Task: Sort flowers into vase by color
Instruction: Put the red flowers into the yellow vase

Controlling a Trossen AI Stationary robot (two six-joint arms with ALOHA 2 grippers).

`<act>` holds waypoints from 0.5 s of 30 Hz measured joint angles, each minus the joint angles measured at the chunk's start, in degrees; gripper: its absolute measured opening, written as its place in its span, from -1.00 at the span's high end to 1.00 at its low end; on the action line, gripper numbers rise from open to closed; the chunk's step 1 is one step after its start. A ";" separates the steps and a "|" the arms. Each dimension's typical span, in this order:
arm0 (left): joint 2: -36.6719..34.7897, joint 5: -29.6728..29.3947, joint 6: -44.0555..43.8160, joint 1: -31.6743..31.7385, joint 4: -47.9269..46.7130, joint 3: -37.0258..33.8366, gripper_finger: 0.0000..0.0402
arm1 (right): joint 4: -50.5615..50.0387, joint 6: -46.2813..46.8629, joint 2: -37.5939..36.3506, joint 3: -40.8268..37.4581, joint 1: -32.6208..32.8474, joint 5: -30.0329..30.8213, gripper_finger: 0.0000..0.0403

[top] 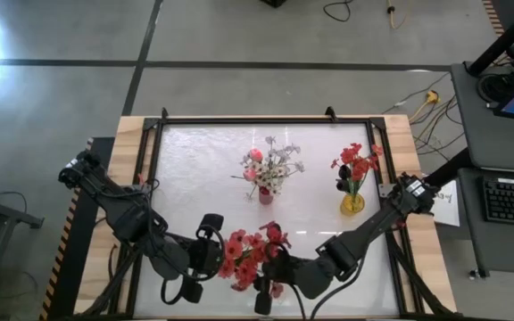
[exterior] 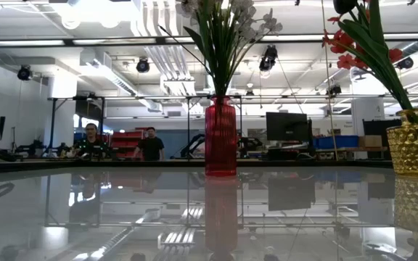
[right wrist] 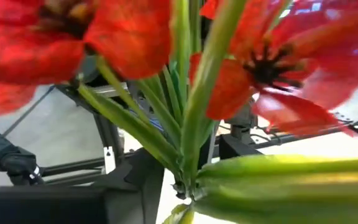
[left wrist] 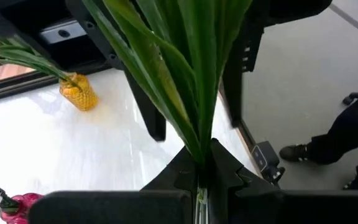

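From above, both arms meet at the near edge of the bench (top: 194, 178), over a bunch of red flowers (top: 248, 254) held up between them. The left tool (top: 211, 252) sits at the bunch's left side, the right tool (top: 279, 267) just at its right. Farther back stand a red vase (top: 265, 193) with white sprays and a pink bud, near the bench's middle, and a yellow vase (top: 352, 202) with red blooms, toward the right side. From this height the blooms hide how either tool's fingers stand.

The low view shows no arm and no held bunch. It shows only the red vase (exterior: 220, 136) upright with green stems rising from it, the yellow vase (exterior: 416, 141) at the right edge with red blooms on leaning stems, and the glossy bench top mirroring both. Two people stand far back in the room.

The left wrist view gives what the others lack: the left tool (left wrist: 202, 177) is pressed together on the green stems (left wrist: 185, 74) of the bunch, which rise straight from between its fingers. The yellow vase (left wrist: 78, 92) shows beyond, well apart, and a bit of the red vase (left wrist: 17, 205) at the corner. A person's dark shoe shows on the floor.

The right wrist view is filled with red petals (right wrist: 123, 31) and green stems (right wrist: 197, 106) close to the lens. I cannot tell how the right tool's fingers stand here, nor whether they touch the stems.
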 joint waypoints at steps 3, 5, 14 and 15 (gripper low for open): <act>0.62 -0.07 -0.02 0.00 -0.04 0.00 1.00 | -0.06 0.21 0.03 -0.20 -0.31 -0.13 0.47; 0.88 -0.20 -0.22 0.05 -0.41 -0.04 1.00 | -0.40 0.21 0.04 -0.24 -0.38 -0.13 0.60; 1.21 -0.15 -7.67 0.61 -7.41 0.57 0.73 | -6.97 5.74 0.04 -0.16 -0.39 1.08 0.93; 1.12 -0.15 -9.13 0.61 -10.20 1.06 0.67 | -7.77 6.30 0.04 -0.01 0.07 3.12 0.94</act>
